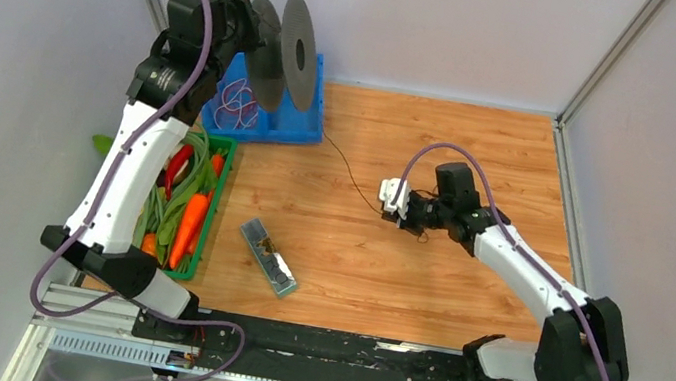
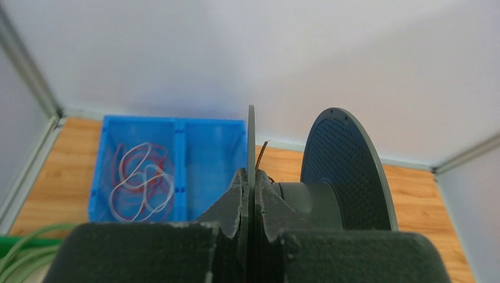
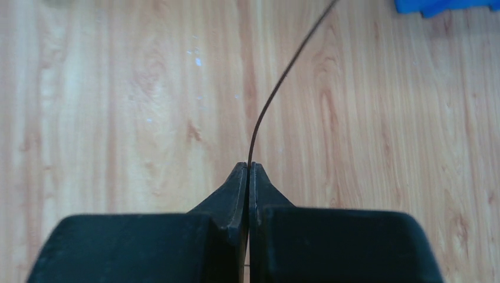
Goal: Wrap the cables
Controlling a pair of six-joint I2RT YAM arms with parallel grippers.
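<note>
A dark grey spool (image 1: pixel 284 49) with two round flanges hangs above the blue bin at the back left. My left gripper (image 2: pixel 250 180) is shut on the edge of its near flange (image 2: pixel 251 138); the hub and the far flange (image 2: pixel 345 171) show to the right. The thin black cable (image 1: pixel 349 169) runs from the spool across the wooden table to my right gripper (image 1: pixel 399 210). In the right wrist view my right gripper (image 3: pixel 248 168) is shut on the cable (image 3: pixel 277 88), which curves away toward the upper right.
A blue bin (image 1: pixel 293 126) with red and white elastic loops (image 2: pixel 138 180) sits under the spool. A green tray (image 1: pixel 216 203) of carrots and greens lies at the left. A small clear box (image 1: pixel 268 257) lies at the front middle. Grey walls enclose the table.
</note>
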